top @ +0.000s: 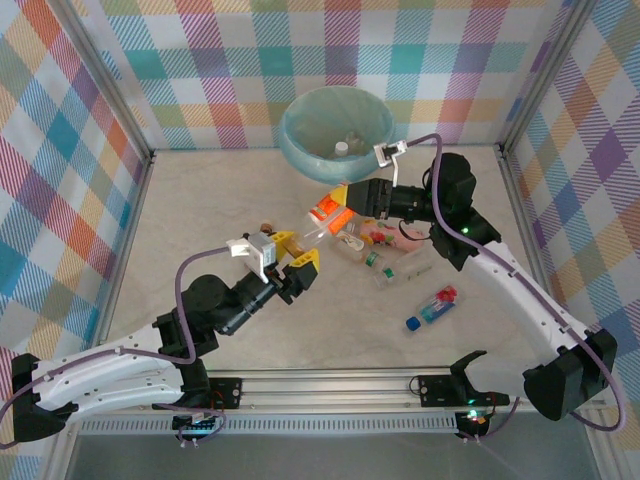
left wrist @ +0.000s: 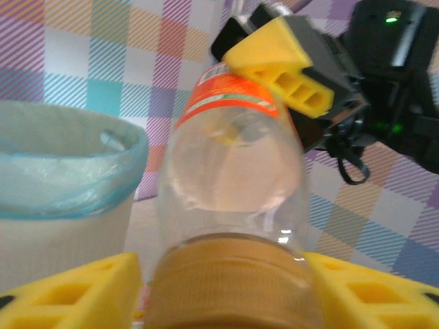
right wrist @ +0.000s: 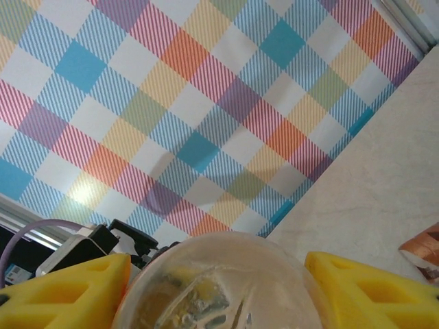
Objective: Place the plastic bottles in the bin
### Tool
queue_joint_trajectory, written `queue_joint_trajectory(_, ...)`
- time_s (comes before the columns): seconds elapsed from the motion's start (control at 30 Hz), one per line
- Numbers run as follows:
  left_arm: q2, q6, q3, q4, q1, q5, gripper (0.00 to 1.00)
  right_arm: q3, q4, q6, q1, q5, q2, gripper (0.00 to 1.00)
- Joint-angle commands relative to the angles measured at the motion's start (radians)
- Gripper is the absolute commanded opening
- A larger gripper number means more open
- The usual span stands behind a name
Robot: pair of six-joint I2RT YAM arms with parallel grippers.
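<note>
**One bottle held between two tools, short of the bin**

The right tool (right wrist: 218, 274) grips the clear base end of a bottle (left wrist: 233, 171) with an orange label. The left tool (left wrist: 223, 295) flanks its brown cap end; whether it is clamped there, I cannot tell. The bottle hangs in the air between them, near the bin (top: 290, 130) and above the surface (top: 200, 200). It looks empty, so probably light, thin-walled and slick, likely to dent or slip. The stiffer cap and neck seem the safer hold. Other bottles (top: 432, 308) lie on the surface beside the right arm
</note>
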Motion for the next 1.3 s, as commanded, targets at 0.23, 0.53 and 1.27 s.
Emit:
queue_joint_trajectory(0.23, -0.101, -0.047, 0.035, -0.205, 0.009, -0.134, 0.87, 0.307, -0.206, -0.453, 0.008, 0.451, 0.005, 0.5)
queue_joint_trajectory(0.53, -0.223, -0.111, 0.029, -0.359, 0.011, -0.193, 0.89, 0.718, -0.324, -0.789, 0.008, 0.867, 0.383, 0.5)
queue_joint_trajectory(1.27, -0.139, -0.12, 0.138, -0.571, 0.01, -0.246, 0.91, 1.071, -0.708, -0.977, 0.008, 0.752, 0.894, 0.55)
